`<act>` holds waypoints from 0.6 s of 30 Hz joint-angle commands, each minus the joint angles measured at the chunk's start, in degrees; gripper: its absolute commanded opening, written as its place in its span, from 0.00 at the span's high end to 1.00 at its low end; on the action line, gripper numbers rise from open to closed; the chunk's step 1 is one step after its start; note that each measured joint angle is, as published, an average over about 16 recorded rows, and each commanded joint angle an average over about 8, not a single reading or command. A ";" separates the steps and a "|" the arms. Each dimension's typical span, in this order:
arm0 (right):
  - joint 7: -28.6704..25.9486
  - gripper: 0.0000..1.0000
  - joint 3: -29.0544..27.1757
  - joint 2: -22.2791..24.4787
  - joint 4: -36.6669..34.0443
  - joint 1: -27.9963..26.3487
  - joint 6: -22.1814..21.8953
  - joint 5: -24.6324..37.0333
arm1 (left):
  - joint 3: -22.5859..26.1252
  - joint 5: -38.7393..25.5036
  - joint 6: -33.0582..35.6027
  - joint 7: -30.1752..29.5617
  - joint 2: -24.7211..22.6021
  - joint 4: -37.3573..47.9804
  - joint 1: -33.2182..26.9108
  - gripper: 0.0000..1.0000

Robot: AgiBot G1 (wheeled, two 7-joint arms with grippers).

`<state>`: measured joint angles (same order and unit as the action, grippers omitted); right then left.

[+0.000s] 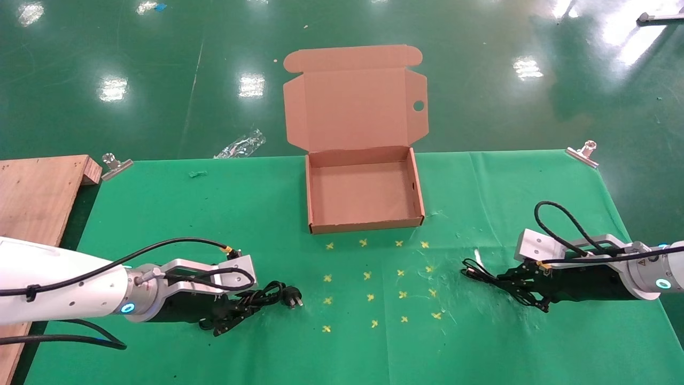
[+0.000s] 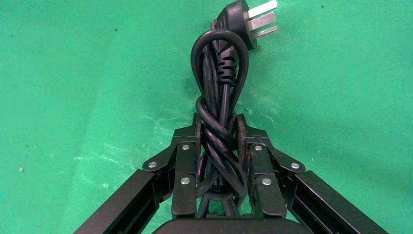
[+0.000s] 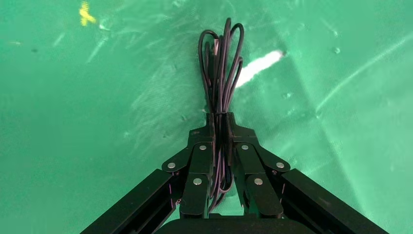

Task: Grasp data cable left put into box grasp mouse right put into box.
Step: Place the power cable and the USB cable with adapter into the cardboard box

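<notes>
The data cable (image 1: 273,294) lies at the front left of the green cloth, a thick black coil with a silver-pronged plug. My left gripper (image 1: 240,311) is shut on its twisted middle; in the left wrist view the coil (image 2: 220,63) runs out beyond the gripper (image 2: 219,127). My right gripper (image 1: 522,291) at the front right is shut on a bundle of thin black cord (image 1: 476,271), also seen in the right wrist view (image 3: 221,68) past the gripper (image 3: 220,119). The mouse body is hidden. The brown box (image 1: 365,226) stands open and empty at the back centre.
Its lid (image 1: 352,107) leans back past the table's far edge. A wooden board (image 1: 37,198) lies at the left edge. Metal clips (image 1: 115,164) (image 1: 583,152) hold the cloth corners. Yellow cross marks (image 1: 374,283) dot the middle of the cloth.
</notes>
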<state>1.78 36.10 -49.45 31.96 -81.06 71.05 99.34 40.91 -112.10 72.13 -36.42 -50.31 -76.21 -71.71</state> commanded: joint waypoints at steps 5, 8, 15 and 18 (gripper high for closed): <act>-0.11 1.00 -0.63 0.83 0.99 -1.31 0.32 -0.59 | -1.40 3.17 3.21 1.83 0.79 0.23 -4.69 1.00; -0.63 1.00 -1.64 2.19 2.87 -3.21 0.68 -1.51 | -2.28 5.03 4.14 2.03 -0.17 0.80 -7.35 1.00; -3.90 1.00 -3.83 5.38 9.66 -6.38 0.87 -3.22 | -1.71 0.66 -3.56 0.41 -10.00 3.26 -9.94 1.00; -5.93 1.00 -4.37 6.70 13.30 -6.96 0.89 -3.36 | 0.13 -6.02 -10.47 0.18 -16.85 5.82 -9.98 1.00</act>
<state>-4.40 32.04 -42.51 45.79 -87.64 72.10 96.51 41.62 -118.27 61.94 -35.88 -66.55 -69.16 -81.84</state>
